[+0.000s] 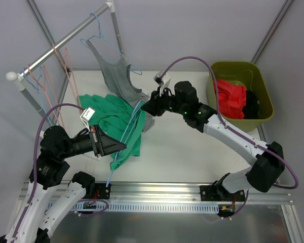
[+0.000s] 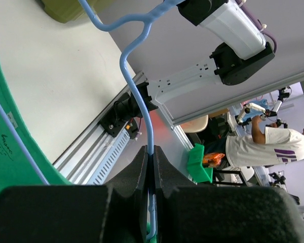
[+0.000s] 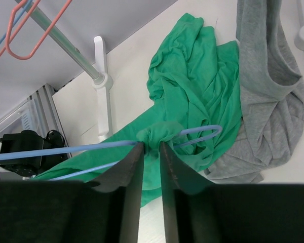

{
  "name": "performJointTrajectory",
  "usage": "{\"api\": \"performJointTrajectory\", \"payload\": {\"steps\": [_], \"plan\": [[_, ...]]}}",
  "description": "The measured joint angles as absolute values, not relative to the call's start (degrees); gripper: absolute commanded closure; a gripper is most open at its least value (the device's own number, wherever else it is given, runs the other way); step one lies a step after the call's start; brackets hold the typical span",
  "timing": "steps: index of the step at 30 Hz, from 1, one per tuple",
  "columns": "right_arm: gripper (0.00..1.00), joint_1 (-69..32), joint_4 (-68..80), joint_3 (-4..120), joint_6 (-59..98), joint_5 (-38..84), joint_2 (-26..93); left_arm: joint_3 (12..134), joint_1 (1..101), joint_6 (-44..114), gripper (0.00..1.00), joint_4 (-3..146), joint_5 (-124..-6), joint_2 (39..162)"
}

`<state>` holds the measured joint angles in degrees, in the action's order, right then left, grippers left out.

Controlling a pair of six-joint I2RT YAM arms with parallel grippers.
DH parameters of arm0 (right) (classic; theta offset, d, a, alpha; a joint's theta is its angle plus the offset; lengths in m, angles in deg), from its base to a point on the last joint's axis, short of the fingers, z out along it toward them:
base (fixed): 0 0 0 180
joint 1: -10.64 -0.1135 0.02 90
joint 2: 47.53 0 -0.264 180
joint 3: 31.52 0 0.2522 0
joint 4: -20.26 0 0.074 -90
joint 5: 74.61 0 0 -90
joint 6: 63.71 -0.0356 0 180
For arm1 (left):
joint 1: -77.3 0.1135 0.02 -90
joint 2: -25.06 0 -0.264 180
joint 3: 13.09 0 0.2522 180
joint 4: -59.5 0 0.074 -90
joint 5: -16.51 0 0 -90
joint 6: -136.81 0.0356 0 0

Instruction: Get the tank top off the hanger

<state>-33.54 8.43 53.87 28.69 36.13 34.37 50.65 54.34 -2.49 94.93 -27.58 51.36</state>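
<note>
A green tank top (image 1: 116, 120) lies bunched on the table, still threaded on a light blue wire hanger (image 1: 127, 129). My left gripper (image 1: 122, 146) is shut on the hanger's wire (image 2: 137, 96), which runs up from between the jaws in the left wrist view; the gripper (image 2: 153, 154) has green cloth (image 2: 10, 152) at its left. My right gripper (image 1: 144, 107) is at the hanger's far end. In the right wrist view its jaws (image 3: 152, 147) pinch a bunched strap of the green top (image 3: 192, 91) where it wraps the hanger (image 3: 91, 147).
A grey tank top (image 1: 116, 76) hangs on another blue hanger from the rack rod (image 1: 66, 38), its hem on the table beside the green top. Orange hangers (image 1: 61, 66) hang on the rod. An olive bin (image 1: 258, 81) with red and black clothes stands at the right.
</note>
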Motion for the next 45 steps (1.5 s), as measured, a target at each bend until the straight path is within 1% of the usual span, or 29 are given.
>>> {"api": "performJointTrajectory", "payload": {"steps": [1,2,5,13,18,21,25,29,32,34,39,42,45], "plan": [[0.85,-33.54,8.45,53.85,28.67,35.99,34.37,50.67,54.34,-2.49,1.00,94.98,-27.60,51.49],[0.87,-33.54,8.50,53.85,28.67,35.86,34.37,50.67,54.34,-2.49,1.00,94.98,-27.58,51.56],[1.00,-33.54,8.87,53.85,28.86,35.60,34.40,50.67,54.34,-2.49,1.00,94.98,-27.58,51.56],[1.00,-32.34,9.22,53.59,28.93,33.13,34.29,50.60,54.34,-2.49,1.00,94.98,-27.53,51.54],[1.00,-28.12,8.08,54.20,29.52,29.37,34.33,50.63,54.34,-2.38,1.00,94.93,-26.46,51.58],[1.00,-25.87,6.68,56.93,30.44,27.71,36.47,51.50,54.36,-1.99,1.00,94.98,-25.65,51.97],[1.00,-25.06,5.48,58.09,30.85,25.85,40.08,57.66,54.36,0.09,1.00,95.11,-26.48,54.57],[1.00,-25.13,5.11,50.42,29.19,24.89,38.16,64.96,54.36,4.79,1.00,89.71,-32.04,57.63],[1.00,-24.97,3.29,41.04,27.99,21.98,30.92,65.31,54.36,9.27,1.00,80.05,-36.87,59.49],[1.00,-24.06,-0.29,37.20,27.79,19.56,23.99,64.09,54.34,12.94,1.00,70.56,-39.40,62.31],[1.00,-17.22,-7.70,35.25,27.99,13.50,5.09,62.82,52.09,25.31,1.00,50.54,-45.50,75.82],[1.00,-14.59,-13.10,35.25,28.60,9.66,-3.42,62.91,50.62,32.09,1.00,45.43,-49.81,82.75],[1.00,-13.48,-18.30,35.25,29.06,8.48,-9.32,62.62,50.07,36.72,1.00,41.41,-54.57,85.70]]}}
